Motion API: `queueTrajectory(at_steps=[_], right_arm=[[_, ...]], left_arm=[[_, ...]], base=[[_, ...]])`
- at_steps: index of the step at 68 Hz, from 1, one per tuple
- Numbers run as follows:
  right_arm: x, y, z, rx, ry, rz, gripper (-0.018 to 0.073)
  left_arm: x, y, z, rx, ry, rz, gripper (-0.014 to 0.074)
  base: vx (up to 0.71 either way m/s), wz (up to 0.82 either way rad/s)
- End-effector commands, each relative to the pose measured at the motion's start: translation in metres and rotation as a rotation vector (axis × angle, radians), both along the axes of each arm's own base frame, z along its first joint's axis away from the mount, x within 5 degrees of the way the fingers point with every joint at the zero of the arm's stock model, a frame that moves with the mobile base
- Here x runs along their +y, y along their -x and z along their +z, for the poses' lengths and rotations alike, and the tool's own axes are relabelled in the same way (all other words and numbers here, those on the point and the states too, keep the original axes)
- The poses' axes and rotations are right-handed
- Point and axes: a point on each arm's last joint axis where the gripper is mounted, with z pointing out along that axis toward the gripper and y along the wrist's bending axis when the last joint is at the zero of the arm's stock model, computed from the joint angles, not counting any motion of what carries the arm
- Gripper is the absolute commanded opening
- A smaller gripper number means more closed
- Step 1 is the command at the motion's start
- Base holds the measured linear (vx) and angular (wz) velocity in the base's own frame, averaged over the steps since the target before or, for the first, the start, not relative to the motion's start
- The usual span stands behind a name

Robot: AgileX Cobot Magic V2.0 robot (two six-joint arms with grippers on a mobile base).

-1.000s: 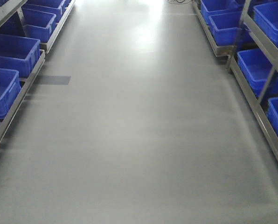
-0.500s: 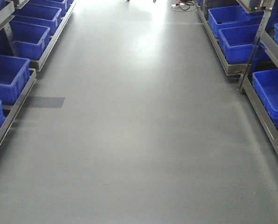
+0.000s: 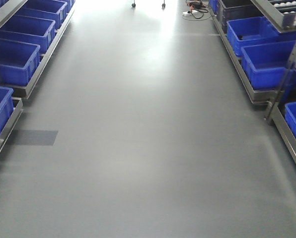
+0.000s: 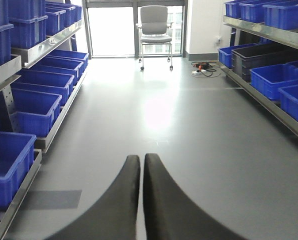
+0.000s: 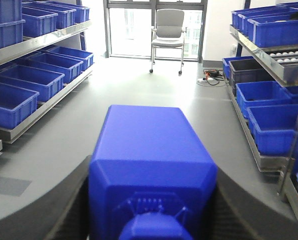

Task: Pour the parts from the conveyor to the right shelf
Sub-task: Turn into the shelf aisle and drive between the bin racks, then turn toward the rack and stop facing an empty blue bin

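Right claw (image 5: 151,200) clamped on the blue block (image 5: 149,145). Dark fingers (image 5: 254,205) press against both its sides and the block fills the whole gap. The rounded near end is probably its stud, but it is too blurred to be sure. Left claw (image 4: 141,159) narrow, tips all but touching. Right shelf (image 5: 284,60) with blue bins (image 5: 261,97) stands well apart from the block, ahead and to the right across the grey floor (image 3: 148,124).
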Motion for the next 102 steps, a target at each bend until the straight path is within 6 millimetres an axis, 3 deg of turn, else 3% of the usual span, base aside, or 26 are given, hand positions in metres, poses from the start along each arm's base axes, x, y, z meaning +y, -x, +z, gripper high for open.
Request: queueTrajectory(at_steps=[1, 68, 102], right_arm=[[-0.0026, -0.0005, 0.0137, -0.078, -0.006, -0.03, -0.0005], [-0.0026, -0.0005, 0.0137, -0.08, -0.006, -0.031, -0.0005], [-0.0026, -0.0005, 0.0137, -0.08, -0.006, -0.031, -0.0005]], left_arm=[[-0.0005, 0.0008, 0.0132, -0.096, 0.011, -0.007, -0.0006], [-0.0005, 0.0008, 0.0132, -0.096, 0.011, -0.007, -0.0006], [-0.0005, 0.0008, 0.0132, -0.096, 0.011, -0.007, -0.0006]], base=[[0.67, 0.07], [0.57, 0.08], [0.35, 0.76]])
